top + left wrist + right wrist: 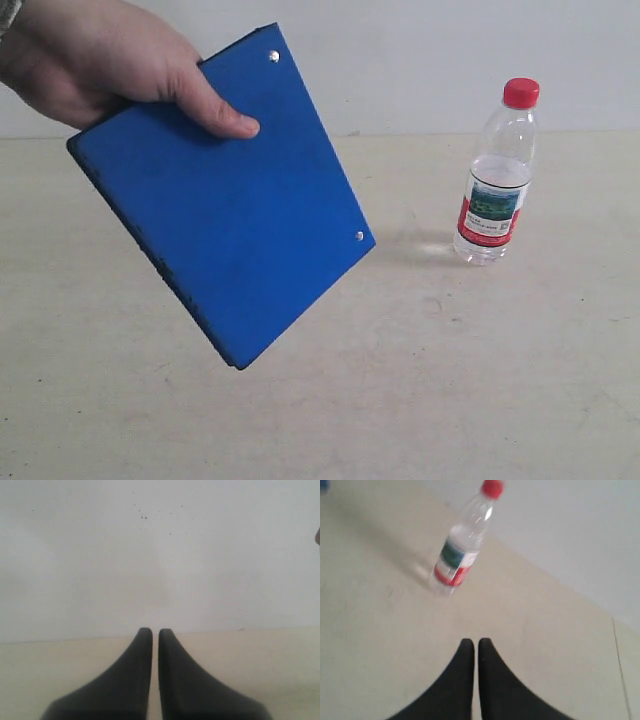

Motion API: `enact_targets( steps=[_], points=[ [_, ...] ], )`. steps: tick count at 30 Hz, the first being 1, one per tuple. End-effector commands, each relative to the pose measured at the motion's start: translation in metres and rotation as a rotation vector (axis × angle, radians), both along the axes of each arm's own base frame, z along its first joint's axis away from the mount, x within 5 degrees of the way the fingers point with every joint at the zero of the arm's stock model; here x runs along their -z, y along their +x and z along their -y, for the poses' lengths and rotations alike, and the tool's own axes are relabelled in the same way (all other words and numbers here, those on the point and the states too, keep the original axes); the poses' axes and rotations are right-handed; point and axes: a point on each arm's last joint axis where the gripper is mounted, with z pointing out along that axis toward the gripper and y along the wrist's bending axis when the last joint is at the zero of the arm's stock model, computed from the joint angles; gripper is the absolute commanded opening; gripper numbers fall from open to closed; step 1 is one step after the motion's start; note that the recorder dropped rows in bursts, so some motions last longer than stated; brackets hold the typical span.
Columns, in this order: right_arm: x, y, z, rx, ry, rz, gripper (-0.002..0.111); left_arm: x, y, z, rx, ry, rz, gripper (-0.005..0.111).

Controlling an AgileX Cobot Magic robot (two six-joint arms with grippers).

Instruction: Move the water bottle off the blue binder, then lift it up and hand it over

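Note:
A human hand [100, 60] holds the blue binder [220, 200] tilted in the air at the left of the exterior view, two silver rivets along its right edge. The water bottle [497, 175] stands upright on the beige table at the right, apart from the binder. The right wrist view shows the water bottle [462, 542] some way ahead of my right gripper [475, 642], which is shut and empty. My left gripper [155, 631] is shut too, facing a bare wall. Neither gripper shows in the exterior view.
The beige table [420, 380] runs to a light grey wall [420, 60] at the back. A seam in the tabletop [620, 670] runs near my right gripper. A small dark shape [317, 535] pokes in at the edge of the left wrist view.

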Motion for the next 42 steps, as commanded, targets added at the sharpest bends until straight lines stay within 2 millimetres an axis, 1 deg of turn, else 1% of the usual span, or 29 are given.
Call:
enact_targets(
  steps=[1, 2, 4, 5, 7, 8, 11, 13, 16, 19, 21, 23, 24, 25, 28, 30, 38, 39, 41, 42],
  points=[
    [-0.021, 0.007, -0.012, -0.018, 0.477, 0.192, 0.000, 0.001, 0.000, 0.000, -0.003, -0.021, -0.008, 0.005],
    [-0.025, 0.007, -0.019, -0.085, 0.588, 0.242, 0.000, 0.001, 0.000, 0.000, -0.003, -0.021, -0.008, 0.005],
    [-0.023, 0.009, -0.030, -0.193, 0.651, 0.306, 0.000, 0.001, 0.000, 0.000, -0.003, -0.021, -0.008, 0.005],
    [-0.018, 0.011, -0.035, -0.235, 0.657, 0.322, 0.000, 0.001, 0.000, 0.000, -0.003, -0.021, -0.008, 0.005],
    [-0.002, 0.017, -0.042, -0.254, 0.646, 0.285, 0.000, 0.001, 0.000, 0.000, -0.003, -0.021, -0.008, 0.005],
    [0.011, 0.022, -0.044, -0.240, 0.640, 0.234, 0.000, 0.001, 0.000, 0.000, -0.003, -0.021, -0.008, 0.005],
    [0.041, 0.030, -0.048, -0.181, 0.644, 0.096, 0.000, 0.001, 0.000, 0.000, -0.002, -0.023, -0.005, 0.005],
    [0.055, 0.032, -0.049, -0.152, 0.645, 0.037, 0.000, 0.001, 0.000, 0.000, -0.001, -0.027, -0.005, 0.005],
    [0.071, 0.033, -0.050, -0.155, 0.628, 0.007, 0.000, 0.001, 0.000, 0.000, -0.001, -0.029, -0.005, 0.005],
    [0.088, 0.033, -0.052, -0.191, 0.530, 0.017, 0.000, 0.001, 0.000, 0.000, -0.001, -0.029, -0.005, 0.005],
    [0.089, 0.032, -0.054, -0.222, 0.526, 0.037, 0.000, 0.001, 0.000, 0.000, -0.001, -0.029, -0.005, 0.005],
    [0.095, 0.033, -0.050, -0.166, 0.503, -0.011, 0.000, 0.001, 0.000, 0.000, -0.001, -0.029, -0.005, 0.005],
    [0.097, 0.033, -0.050, -0.145, 0.524, -0.035, 0.000, 0.001, 0.000, 0.000, -0.001, -0.029, -0.005, 0.005],
    [0.097, 0.033, -0.049, -0.129, 0.570, -0.059, 0.000, 0.001, 0.000, 0.000, -0.001, -0.029, -0.005, 0.005],
    [0.097, 0.032, -0.051, -0.076, 0.794, -0.149, 0.000, 0.001, 0.000, 0.000, -0.002, -0.030, -0.007, 0.005],
    [0.097, 0.032, -0.051, -0.062, 0.845, -0.169, 0.000, 0.001, 0.000, 0.000, -0.002, -0.030, -0.007, 0.005],
    [0.097, 0.032, -0.051, -0.058, 0.845, -0.172, 0.000, 0.001, 0.000, 0.000, -0.001, -0.022, -0.003, 0.005],
    [0.096, 0.030, -0.050, -0.065, 0.854, -0.156, 0.000, 0.001, 0.000, 0.000, -0.001, -0.022, -0.003, 0.005],
    [0.091, 0.025, -0.043, -0.060, 0.901, -0.063, 0.000, 0.001, 0.000, 0.000, -0.002, -0.018, -0.007, 0.005],
    [0.090, 0.025, -0.040, -0.033, 0.907, -0.039, 0.000, 0.001, 0.000, 0.000, -0.004, -0.015, -0.009, 0.005]
  ],
)
